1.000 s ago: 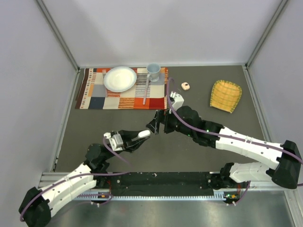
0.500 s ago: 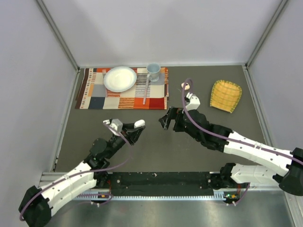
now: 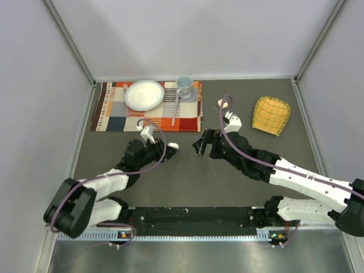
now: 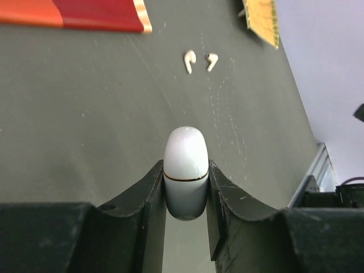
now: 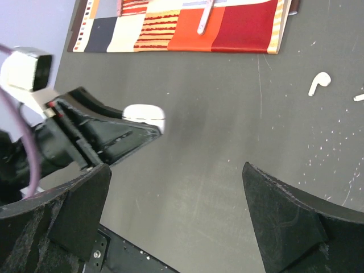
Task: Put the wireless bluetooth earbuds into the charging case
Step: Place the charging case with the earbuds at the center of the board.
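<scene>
Case point(image 4: 185, 149), white and rounded, was pinched between the two fingers point(image 4: 152, 190) of the left hand point(image 4: 186, 173). Its domed end projected forward past the fingertips, and a thin seam ran round its body where the two halves met. Its underside was clear of the worktop point(image 3: 170, 182). The right hand point(image 5: 176, 170) stood spread wide, nothing between its fingers, and was aimed toward the left hand; the right wrist view showed the case point(image 5: 144, 114) as a white cap at the tips of the left hand point(image 5: 149, 122), well apart from both right fingers. Two earbuds point(image 4: 189, 61) lay on the dark worktop ahead of the case, well apart from it, close beside one another but not touching, stems pointing back toward the left hand. In the right wrist view one earbud point(image 5: 319, 83) lay in full sight toward the right edge, the second being cut by the frame. From overhead the earbuds could not be made out. That view placed the left hand point(image 3: 168, 148) and right hand point(image 3: 203, 142) facing each other near the middle of the worktop, with a gap between them, just off the near edge of a striped mat point(image 3: 122, 116). The mat lay at the far left and carried a white plate point(image 3: 144, 94), a pale cup point(image 3: 183, 85) and a spoon point(image 3: 175, 108) between them. A yellow cloth lay at the far right, well apart from both hands.
</scene>
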You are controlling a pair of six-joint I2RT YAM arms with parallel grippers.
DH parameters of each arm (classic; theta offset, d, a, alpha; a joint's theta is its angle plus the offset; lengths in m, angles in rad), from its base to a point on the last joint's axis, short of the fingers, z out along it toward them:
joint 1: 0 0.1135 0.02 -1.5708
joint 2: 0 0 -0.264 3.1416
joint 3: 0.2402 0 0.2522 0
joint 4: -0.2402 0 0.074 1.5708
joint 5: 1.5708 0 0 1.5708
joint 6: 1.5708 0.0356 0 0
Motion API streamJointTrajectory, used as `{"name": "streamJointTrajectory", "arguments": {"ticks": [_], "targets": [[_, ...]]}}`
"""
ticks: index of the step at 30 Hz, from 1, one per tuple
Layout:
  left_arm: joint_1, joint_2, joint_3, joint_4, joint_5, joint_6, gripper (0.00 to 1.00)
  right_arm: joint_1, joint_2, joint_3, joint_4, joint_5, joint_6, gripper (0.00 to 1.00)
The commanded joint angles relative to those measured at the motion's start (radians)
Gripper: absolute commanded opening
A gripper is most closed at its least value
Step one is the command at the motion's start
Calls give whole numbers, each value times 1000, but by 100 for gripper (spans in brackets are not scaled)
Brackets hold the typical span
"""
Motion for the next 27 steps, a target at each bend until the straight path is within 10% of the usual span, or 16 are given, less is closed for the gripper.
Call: {"name": "streamJointTrajectory", "arguments": {"ticks": [1, 12, 27], "targets": [[5, 116, 77, 120, 108, -107, 0, -13, -39, -4, 8, 3, 2, 99], [7, 413, 138, 228, 156, -222, 1, -16, -10, 7, 7, -3, -11, 99], [8, 516, 173, 123, 90, -195, 30, -21, 4, 7, 5, -5, -16, 99]]}}
